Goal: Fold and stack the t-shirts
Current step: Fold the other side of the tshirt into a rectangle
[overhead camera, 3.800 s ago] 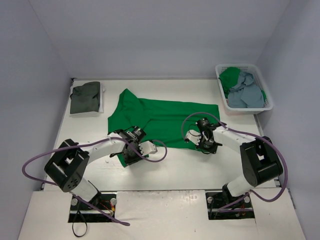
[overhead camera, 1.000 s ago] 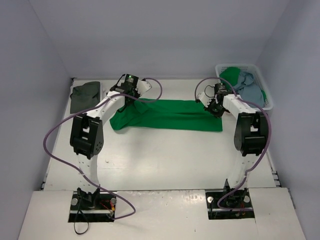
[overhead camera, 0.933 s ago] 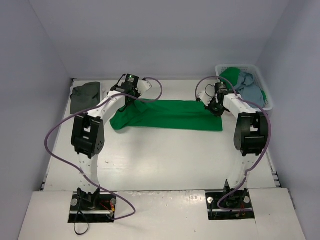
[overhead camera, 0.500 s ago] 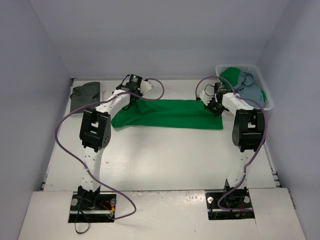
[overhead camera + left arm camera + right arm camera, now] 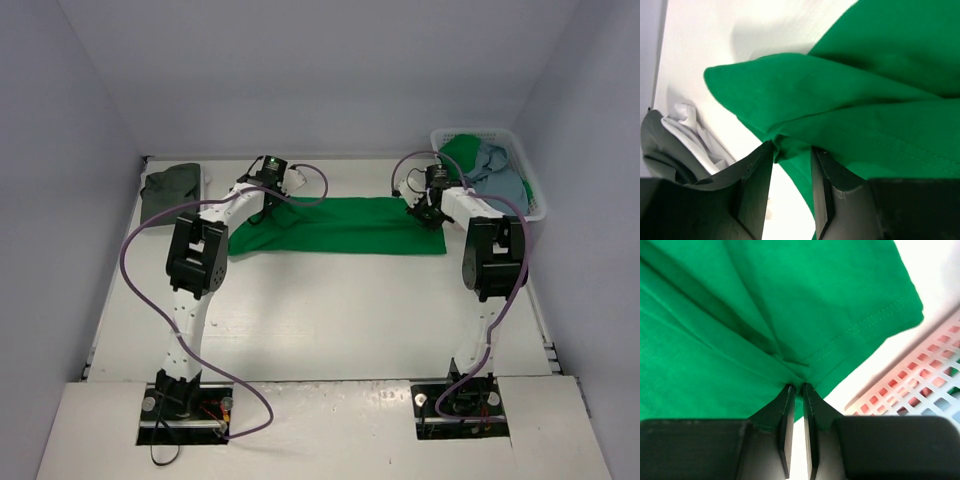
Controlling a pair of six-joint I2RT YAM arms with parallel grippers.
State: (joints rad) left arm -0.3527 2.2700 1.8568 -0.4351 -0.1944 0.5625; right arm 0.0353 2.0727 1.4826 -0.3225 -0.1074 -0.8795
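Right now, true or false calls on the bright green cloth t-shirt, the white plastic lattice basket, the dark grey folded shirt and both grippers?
The bright green cloth t-shirt lies folded in a long band. True.
The white plastic lattice basket is empty. False: blue-grey cloth lies in it.
The left gripper has its jaws apart, the green t-shirt between them. True.
The dark grey folded shirt lies on the green t-shirt. False: it lies apart, far left.
The right gripper hangs over the basket. False: it pinches the green t-shirt's right end.
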